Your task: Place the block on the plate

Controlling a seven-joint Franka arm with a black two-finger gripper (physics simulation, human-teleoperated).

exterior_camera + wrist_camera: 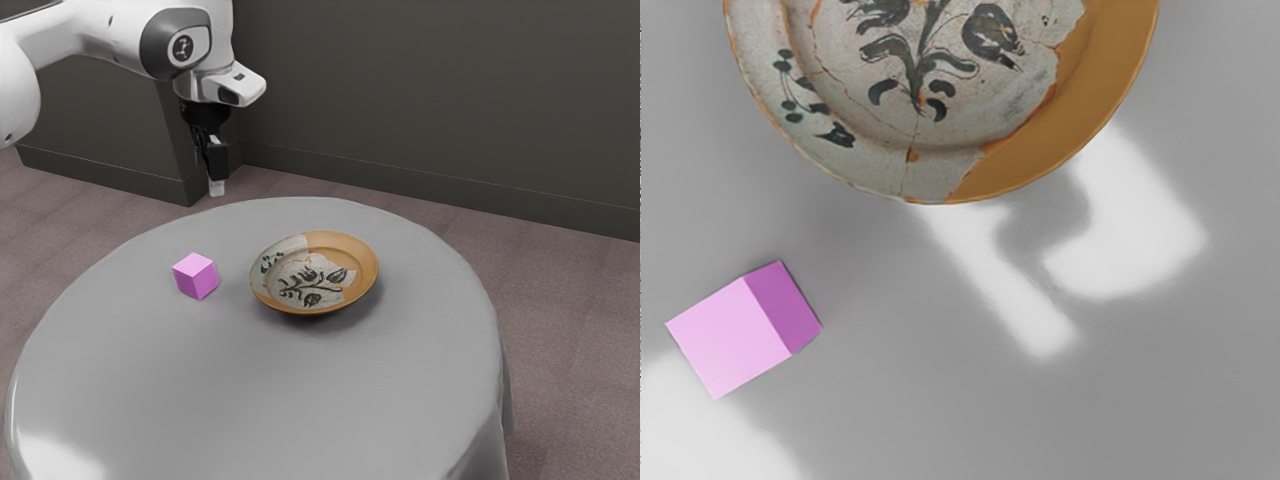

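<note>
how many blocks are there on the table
1. The pink block sits on the gray table, beside the patterned plate, not touching it, on the plate's side toward the exterior view's left.

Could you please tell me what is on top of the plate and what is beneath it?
Nothing lies on the plate; its painted floral pattern is bare. Beneath it is the round gray-covered table, though the patch the plate covers can't be seen.

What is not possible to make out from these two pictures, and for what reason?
- Plate: wrist view, partly cut off by upper edge.
- Block: underside, both views, hidden by its own body.
- Arm: exterior view, cut off by left edge.
- Table: exterior view, cut off by lower edge.
</note>
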